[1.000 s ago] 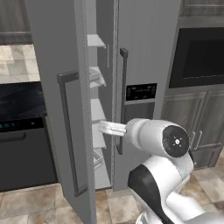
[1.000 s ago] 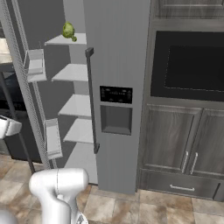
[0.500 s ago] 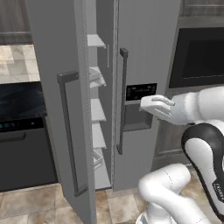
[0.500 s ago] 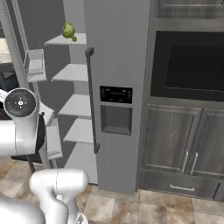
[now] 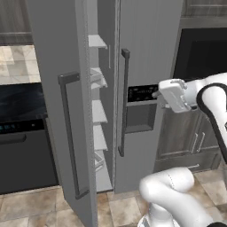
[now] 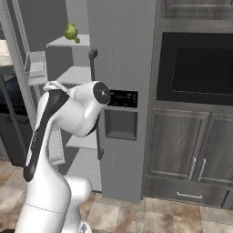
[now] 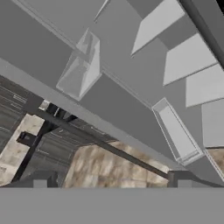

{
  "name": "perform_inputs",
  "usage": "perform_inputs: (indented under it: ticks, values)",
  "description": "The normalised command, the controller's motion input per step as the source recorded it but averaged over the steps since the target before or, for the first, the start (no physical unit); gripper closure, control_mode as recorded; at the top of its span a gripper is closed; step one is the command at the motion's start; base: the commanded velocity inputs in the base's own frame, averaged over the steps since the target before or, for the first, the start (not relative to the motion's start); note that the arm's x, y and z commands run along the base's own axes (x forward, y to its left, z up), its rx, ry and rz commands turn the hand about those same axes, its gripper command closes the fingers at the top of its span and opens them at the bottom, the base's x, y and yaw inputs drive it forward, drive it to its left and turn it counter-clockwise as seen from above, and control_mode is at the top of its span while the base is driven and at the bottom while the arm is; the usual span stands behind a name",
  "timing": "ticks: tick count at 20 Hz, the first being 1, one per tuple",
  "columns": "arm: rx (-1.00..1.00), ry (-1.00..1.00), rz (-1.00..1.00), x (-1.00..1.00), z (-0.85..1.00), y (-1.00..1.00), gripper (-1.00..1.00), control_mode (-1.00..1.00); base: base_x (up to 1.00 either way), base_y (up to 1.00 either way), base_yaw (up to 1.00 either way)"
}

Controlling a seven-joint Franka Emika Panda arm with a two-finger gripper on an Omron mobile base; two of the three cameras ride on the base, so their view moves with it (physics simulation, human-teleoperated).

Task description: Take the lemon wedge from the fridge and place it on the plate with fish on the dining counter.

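Grey kitchen cabinets flank the fridge (image 5: 146, 53), its left door swung open on pale shelves. Judged step: reaching in for the lemon wedge, too small to tell apart; a green ball (image 6: 70, 32) sits on the top shelf. The gripper (image 7: 111, 179) is spread wide, empty. Next, it should aim between open door and right-door edge.

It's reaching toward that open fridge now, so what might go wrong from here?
The left door stands only partly open, leaving a narrow gap to the shelves; the bulky arm might bump the door or the right door's handle on its way in.

The round leafy green ball sits on a high shelf; the tiny lemon wedge is not visible, so the open gripper might go for the wrong item.
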Motion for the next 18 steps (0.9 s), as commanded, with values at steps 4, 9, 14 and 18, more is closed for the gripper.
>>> perform_inputs:
  ticks: [4,9,14,18]
  values:
    - [0.03,0.12,0.00,1.00,0.00,0.01,-1.00,-1.00,0.00,0.00,0.00]
    - [0.00,0.11,0.00,1.00,0.00,0.39,-1.00,-1.00,0.00,0.00,0.00]
    - [0.00,0.07,0.00,1.00,0.00,0.69,-1.00,-1.00,0.00,0.00,0.00]
    - [0.03,0.10,0.00,1.00,0.00,0.49,-1.00,-1.00,0.00,0.00,0.00]
